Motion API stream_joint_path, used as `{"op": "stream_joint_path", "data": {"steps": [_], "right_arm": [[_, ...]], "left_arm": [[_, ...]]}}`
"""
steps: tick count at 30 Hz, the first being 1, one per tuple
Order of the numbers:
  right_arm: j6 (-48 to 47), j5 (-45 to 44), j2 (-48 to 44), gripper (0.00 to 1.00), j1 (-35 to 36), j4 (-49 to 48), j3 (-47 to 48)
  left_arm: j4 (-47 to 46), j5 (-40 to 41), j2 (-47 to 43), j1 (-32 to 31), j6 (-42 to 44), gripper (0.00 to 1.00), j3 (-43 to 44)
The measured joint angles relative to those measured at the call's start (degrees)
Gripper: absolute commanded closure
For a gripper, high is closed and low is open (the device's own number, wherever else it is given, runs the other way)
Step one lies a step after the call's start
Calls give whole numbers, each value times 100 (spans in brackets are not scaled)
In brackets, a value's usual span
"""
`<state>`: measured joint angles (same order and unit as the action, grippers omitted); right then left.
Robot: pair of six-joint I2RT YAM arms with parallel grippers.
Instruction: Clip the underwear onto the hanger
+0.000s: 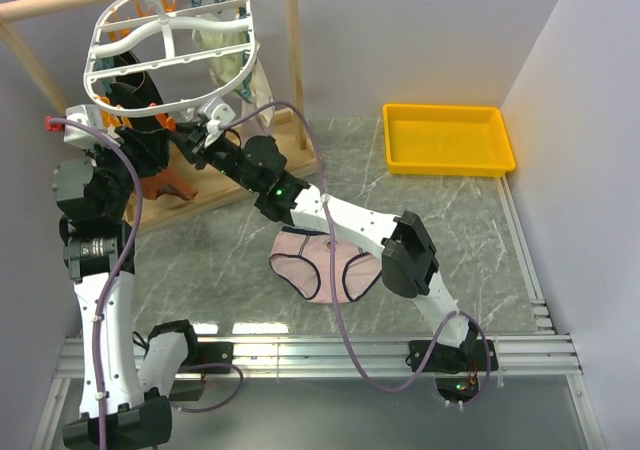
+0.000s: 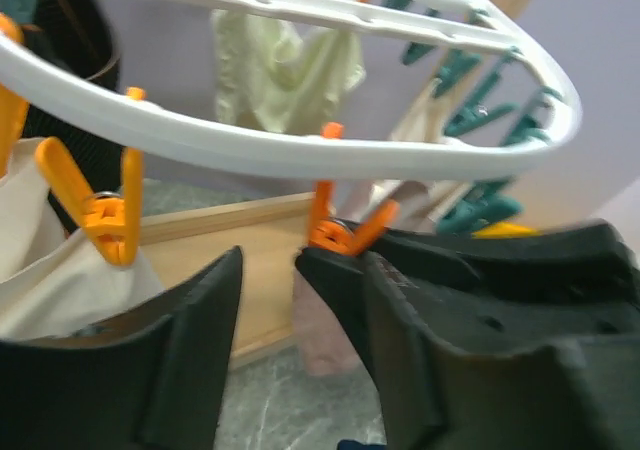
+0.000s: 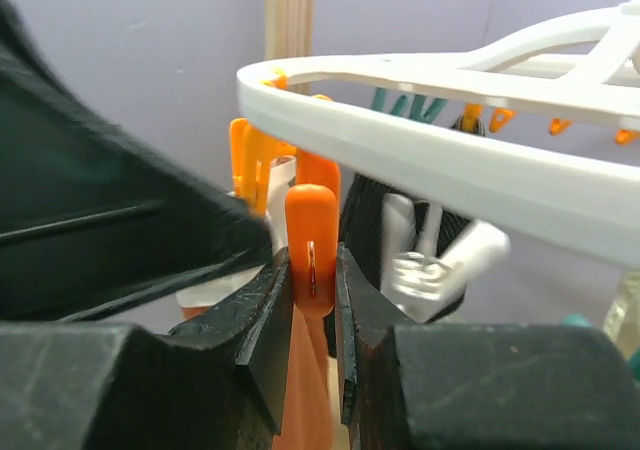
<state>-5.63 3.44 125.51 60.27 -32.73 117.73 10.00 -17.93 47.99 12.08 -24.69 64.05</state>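
The pale pink underwear (image 1: 325, 260) with navy trim lies flat on the table, under my right arm and held by neither gripper. The white oval hanger (image 1: 170, 60) hangs from the wooden rod at the far left. It also shows in the left wrist view (image 2: 300, 150) and the right wrist view (image 3: 450, 165). My right gripper (image 1: 195, 135) reaches up under the hanger's near rim. Its jaws (image 3: 313, 270) are shut on an orange clothespin (image 3: 312, 230). My left gripper (image 1: 160, 130) is beside it, open and empty (image 2: 268, 270), with an orange clothespin (image 2: 345, 228) at its right fingertip.
A yellow tray (image 1: 448, 140) sits at the far right. The wooden rod frame (image 1: 292, 50) and its base board (image 1: 200, 195) stand behind the arms. Cream garments (image 1: 225, 55) and a black garment (image 1: 130, 80) hang from the hanger. Teal clothespins (image 2: 480, 120) dangle on its far side.
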Motion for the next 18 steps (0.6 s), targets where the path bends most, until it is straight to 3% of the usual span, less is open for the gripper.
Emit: {"op": "stream_joint_path", "data": {"steps": [1, 6, 14, 18], "right_arm": [[31, 55, 0, 100, -28, 46, 31], [177, 236, 11, 100, -90, 216, 33], [306, 468, 11, 100, -136, 229, 33], [380, 581, 11, 100, -184, 238, 33]], "left_arm": [[50, -35, -37, 11, -20, 36, 2], [225, -459, -256, -57, 13, 33, 57], [590, -632, 258, -55, 249, 43, 874], [713, -616, 586, -55, 280, 39, 1045]]}}
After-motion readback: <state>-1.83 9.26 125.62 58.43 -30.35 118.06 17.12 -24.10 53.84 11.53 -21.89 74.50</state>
